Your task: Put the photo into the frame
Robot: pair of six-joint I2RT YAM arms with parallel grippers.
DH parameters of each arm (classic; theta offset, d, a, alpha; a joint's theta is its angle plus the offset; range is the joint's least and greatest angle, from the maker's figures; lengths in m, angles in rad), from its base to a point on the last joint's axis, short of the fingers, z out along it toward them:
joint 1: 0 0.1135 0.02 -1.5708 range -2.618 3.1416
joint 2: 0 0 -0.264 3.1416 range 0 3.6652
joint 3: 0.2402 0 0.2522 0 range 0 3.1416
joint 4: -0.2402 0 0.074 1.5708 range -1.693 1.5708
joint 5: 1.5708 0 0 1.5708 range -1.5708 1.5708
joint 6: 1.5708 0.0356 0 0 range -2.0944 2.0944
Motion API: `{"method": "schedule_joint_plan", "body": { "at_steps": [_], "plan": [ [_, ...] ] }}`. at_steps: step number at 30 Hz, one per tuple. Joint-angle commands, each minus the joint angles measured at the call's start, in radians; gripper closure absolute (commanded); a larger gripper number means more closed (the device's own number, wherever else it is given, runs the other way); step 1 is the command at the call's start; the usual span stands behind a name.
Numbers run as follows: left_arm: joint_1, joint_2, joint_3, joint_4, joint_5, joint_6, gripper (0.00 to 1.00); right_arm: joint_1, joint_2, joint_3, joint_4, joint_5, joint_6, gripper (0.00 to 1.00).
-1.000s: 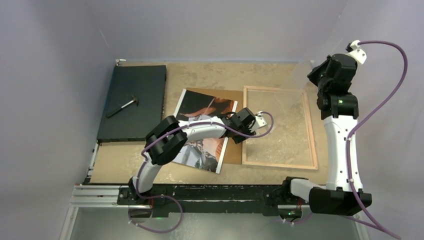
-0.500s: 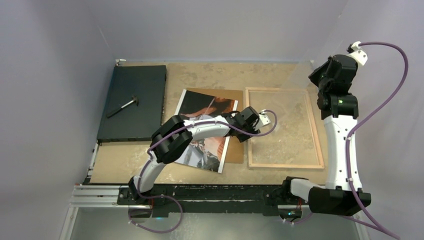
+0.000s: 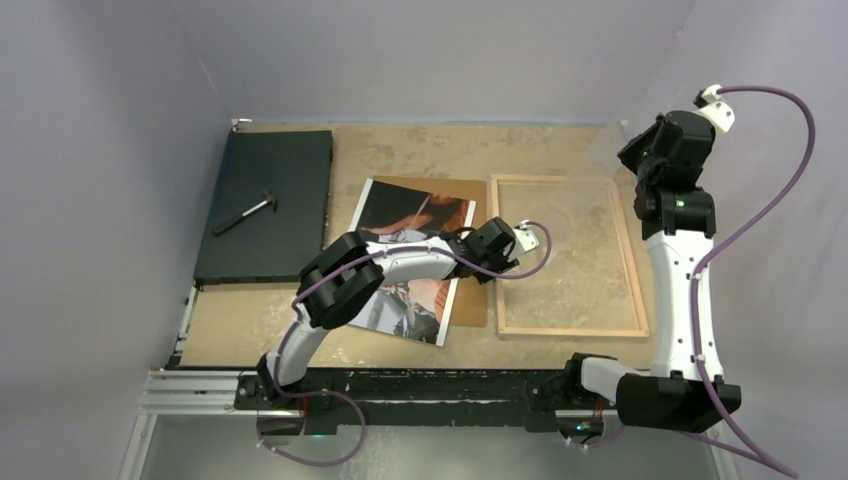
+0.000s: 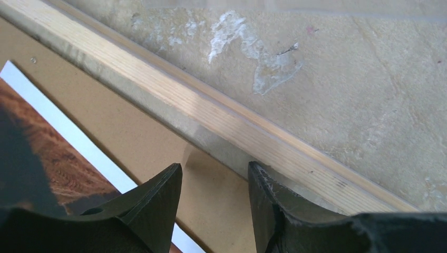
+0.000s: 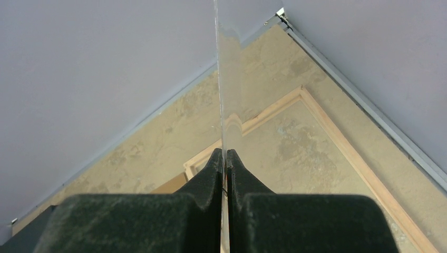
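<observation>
Top external: frame point(image 3: 570, 330) lies flat, open and empty. Photo point(image 3: 405, 215) sits just left of the frame, face up on brown backing panel point(image 3: 466, 300). Left gripper point(image 4: 213, 174) at the frame's left rail, jaws half apart, nothing clamped. Right gripper point(image 5: 225, 154) above the frame's far right corner, pinched tight on thin clear pane point(image 5: 217, 79).

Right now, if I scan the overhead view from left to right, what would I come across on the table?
black board → photo → frame → right arm, standing raised at the far right
</observation>
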Motion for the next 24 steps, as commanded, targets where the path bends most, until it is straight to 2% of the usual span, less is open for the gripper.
{"method": "schedule_joint_plan", "body": {
  "at_steps": [1, 7, 14, 18, 24],
  "plan": [
    [0.024, -0.005, -0.134, -0.037, -0.091, 0.041, 0.53, -0.004, -0.023, -0.029, 0.056, -0.037, 0.014, 1.00],
    [0.087, -0.074, -0.206, -0.039, -0.098, 0.063, 0.53, -0.004, -0.031, -0.061, 0.068, -0.062, 0.031, 1.00],
    [0.097, -0.102, -0.188, -0.052, -0.094, 0.046, 0.53, -0.004, -0.033, -0.047, 0.059, -0.065, 0.034, 1.00],
    [0.097, -0.148, -0.113, -0.079, -0.031, 0.023, 0.52, -0.004, -0.030, -0.011, 0.044, -0.034, 0.022, 1.00],
    [0.095, -0.113, 0.116, -0.188, 0.083, -0.074, 0.49, -0.003, -0.028, 0.041, 0.032, -0.007, 0.020, 1.00]
  ]
}}
